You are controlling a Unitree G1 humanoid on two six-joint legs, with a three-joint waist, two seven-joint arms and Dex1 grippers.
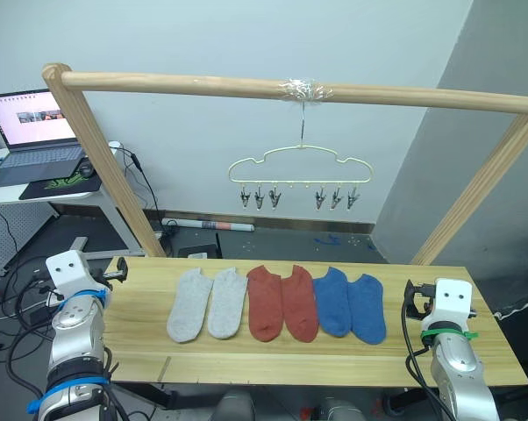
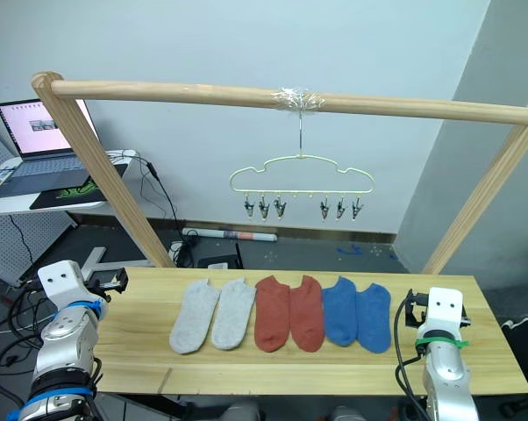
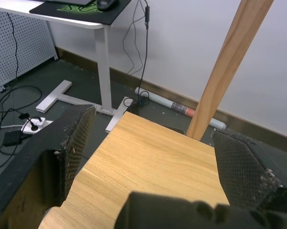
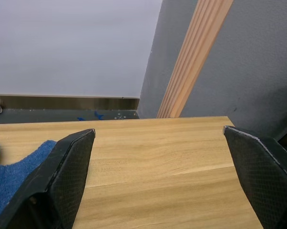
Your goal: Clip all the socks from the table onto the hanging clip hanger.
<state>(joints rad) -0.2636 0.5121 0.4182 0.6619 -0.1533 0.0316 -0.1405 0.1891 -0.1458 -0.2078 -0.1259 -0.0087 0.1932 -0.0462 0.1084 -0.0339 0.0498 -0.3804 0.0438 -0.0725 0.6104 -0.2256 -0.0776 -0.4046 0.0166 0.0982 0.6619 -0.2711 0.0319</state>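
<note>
Wooden table (image 1: 273, 358) under both spread jaws | left gripper (image 3: 153, 157) empty | right gripper (image 4: 158, 167) empty, blue sock (image 4: 10, 167) just beside its finger | clip hanger (image 1: 299, 167) well above, bare

No legible text; laptop screen (image 1: 32, 117) content too small to read

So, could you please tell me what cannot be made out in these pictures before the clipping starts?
- Clips on the clip hanger: too small in the head views to tell open from shut.
- Blue sock: cut off by the right wrist view's edge and the right gripper finger.
- Laptop screen: too small to read.
</note>
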